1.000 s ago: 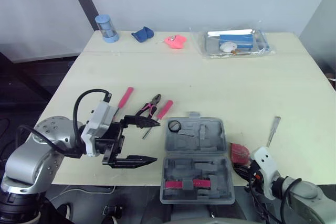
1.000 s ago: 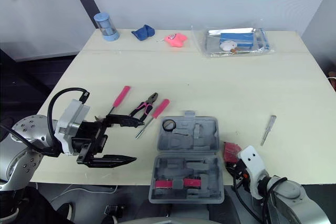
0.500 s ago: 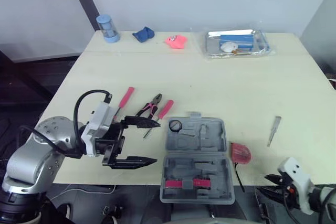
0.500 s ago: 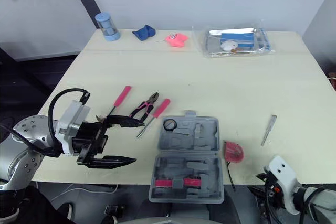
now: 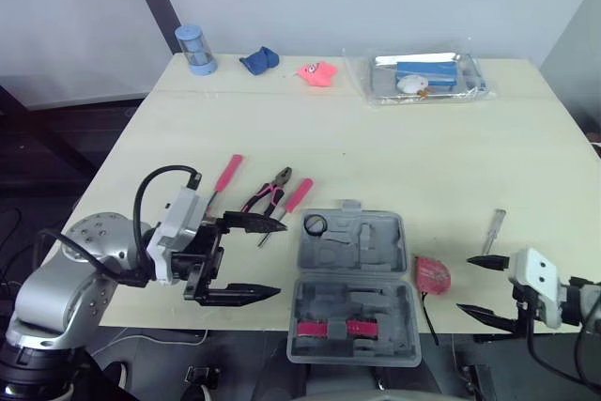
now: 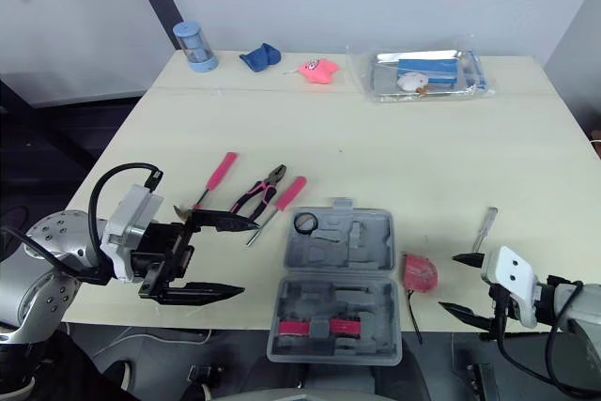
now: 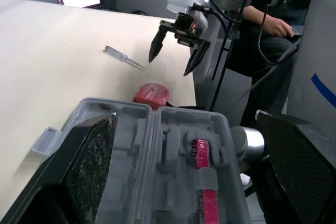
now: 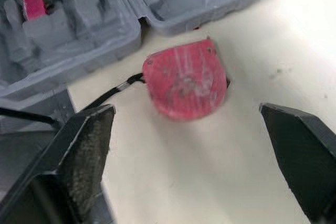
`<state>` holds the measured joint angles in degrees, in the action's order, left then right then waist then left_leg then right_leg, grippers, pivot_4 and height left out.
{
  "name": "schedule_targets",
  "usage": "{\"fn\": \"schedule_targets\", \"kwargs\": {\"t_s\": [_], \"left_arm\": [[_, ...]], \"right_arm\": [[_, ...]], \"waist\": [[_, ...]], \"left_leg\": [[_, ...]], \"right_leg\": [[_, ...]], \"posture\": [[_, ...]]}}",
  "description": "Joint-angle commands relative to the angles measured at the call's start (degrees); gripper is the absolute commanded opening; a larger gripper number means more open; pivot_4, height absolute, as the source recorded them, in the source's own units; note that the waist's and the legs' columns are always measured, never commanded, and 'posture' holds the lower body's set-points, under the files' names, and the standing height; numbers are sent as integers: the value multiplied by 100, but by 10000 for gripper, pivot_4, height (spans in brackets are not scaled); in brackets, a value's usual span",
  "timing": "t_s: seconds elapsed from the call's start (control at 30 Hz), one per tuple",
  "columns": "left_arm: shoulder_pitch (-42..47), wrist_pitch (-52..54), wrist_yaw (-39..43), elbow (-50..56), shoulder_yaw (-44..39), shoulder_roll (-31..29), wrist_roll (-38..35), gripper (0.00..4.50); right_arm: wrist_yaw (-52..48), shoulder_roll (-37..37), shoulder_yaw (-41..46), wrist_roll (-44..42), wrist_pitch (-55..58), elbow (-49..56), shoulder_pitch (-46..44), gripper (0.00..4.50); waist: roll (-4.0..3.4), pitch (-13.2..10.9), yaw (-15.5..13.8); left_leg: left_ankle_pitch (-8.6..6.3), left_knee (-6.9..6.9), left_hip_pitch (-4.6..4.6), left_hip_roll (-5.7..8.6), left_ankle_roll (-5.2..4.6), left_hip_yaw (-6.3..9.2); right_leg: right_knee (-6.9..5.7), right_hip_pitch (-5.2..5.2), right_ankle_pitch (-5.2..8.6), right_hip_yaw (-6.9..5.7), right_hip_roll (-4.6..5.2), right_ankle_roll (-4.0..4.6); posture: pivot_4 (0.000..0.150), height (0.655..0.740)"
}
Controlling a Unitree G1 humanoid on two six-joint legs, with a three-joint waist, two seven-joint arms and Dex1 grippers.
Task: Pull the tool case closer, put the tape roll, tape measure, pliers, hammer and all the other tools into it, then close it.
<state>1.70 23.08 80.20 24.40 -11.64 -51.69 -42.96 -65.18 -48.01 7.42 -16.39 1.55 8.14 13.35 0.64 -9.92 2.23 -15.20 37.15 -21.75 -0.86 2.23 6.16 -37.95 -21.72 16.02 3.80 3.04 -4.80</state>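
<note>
Your right gripper (image 5: pixel 467 284) has come back up at lower right, spread and empty, lined up on the red tape measure (image 5: pixel 432 272). That lies on the surface (image 5: pixel 376 157) just right of the open tool case (image 5: pixel 352 269), lower centre. Your left gripper (image 5: pixel 280 257) is spread too, lower left beside the case — likely placed to steady it.

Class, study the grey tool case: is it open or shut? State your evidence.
Open. The tool case lies spread flat in two halves, moulded recesses facing up, with a pink-handled tool seated in the nearer half.
</note>
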Motion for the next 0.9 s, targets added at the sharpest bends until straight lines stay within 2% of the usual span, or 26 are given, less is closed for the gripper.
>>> {"fn": "schedule_targets", "kwargs": {"t_s": [0.03, 0.43, 0.9], "left_arm": [[-58, -98, 6, 114, -72, 10, -44, 45000], [-14, -265, 418, 7, -75, -94, -49, 45000], [82, -274, 511, -58, -71, -78, -88, 45000]], "right_arm": [[-147, 14, -279, 242, -424, -296, -270, 44027], [44, 370, -934, 584, -614, -681, -1104, 44027], [51, 517, -1217, 843, -1034, -1552, -1296, 44027]], "waist": [[-2, -1, 1], [-3, -2, 11], [-4, -3, 20]], "left_leg": [[0, 1, 0, 0, 0, 0], [0, 2, 0, 0, 0, 1], [0, 2, 1, 0, 0, 1]], "right_leg": [[-1, -1, 0, 0, 0, 0], [-4, 0, 0, 0, -1, 0], [-5, -1, 0, 0, -1, 1]], "posture": [[1500, 7400], [1500, 7400], [1500, 7400]]}}
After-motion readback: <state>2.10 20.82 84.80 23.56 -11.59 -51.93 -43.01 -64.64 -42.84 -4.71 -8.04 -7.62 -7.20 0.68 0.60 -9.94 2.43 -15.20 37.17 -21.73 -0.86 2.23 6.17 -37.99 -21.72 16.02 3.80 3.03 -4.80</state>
